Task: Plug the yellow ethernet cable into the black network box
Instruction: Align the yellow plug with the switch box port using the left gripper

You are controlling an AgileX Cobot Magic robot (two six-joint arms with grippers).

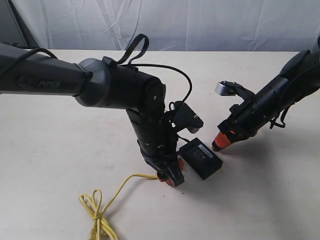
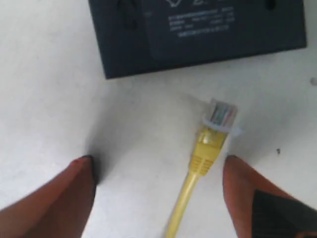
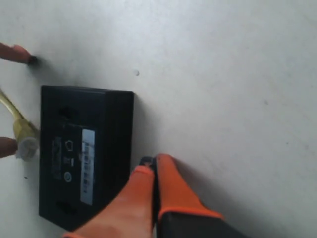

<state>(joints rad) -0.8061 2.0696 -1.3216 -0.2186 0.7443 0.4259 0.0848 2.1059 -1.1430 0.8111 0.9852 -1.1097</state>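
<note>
The black network box lies flat on the table, its white label facing up. The yellow ethernet cable runs from a loose coil near the front edge up to my left gripper. In the left wrist view the cable's clear plug lies on the table just short of the box, between the open orange fingers, nearer one of them and not gripped. My right gripper is shut on nothing, tips down right beside the box's far side.
The pale table ends at a white cloth backdrop. The left arm's thick black forearm reaches across the middle and hides part of the table behind it.
</note>
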